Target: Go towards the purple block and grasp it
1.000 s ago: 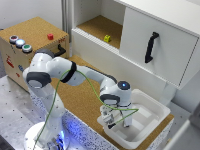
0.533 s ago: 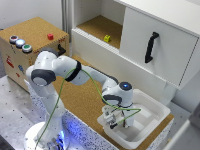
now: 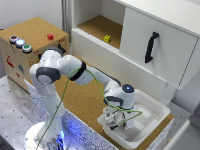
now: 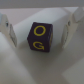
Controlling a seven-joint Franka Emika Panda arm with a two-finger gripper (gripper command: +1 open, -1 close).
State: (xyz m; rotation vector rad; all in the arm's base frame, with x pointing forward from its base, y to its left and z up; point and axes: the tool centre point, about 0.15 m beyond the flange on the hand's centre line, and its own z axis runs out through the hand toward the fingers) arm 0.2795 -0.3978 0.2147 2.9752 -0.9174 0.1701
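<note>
In the wrist view a dark purple block (image 4: 39, 37) with yellow markings lies on the white floor of the tray, right between my two fingers (image 4: 7, 30). My gripper (image 4: 39, 31) is open, one finger on each side of the block with a small gap to each. In the exterior view the gripper (image 3: 116, 121) reaches down into the white tray (image 3: 150, 115) at the exterior view's right, and the purple block is hidden behind the hand there.
A small yellow block (image 3: 107, 38) lies on the cork shelf inside the open white cabinet (image 3: 155, 45). A cork-topped box (image 3: 30, 35) with coloured buttons stands at the exterior view's left. The tray walls rise close around the gripper.
The hand has moved slightly lower into the tray; the arm has shifted a little.
</note>
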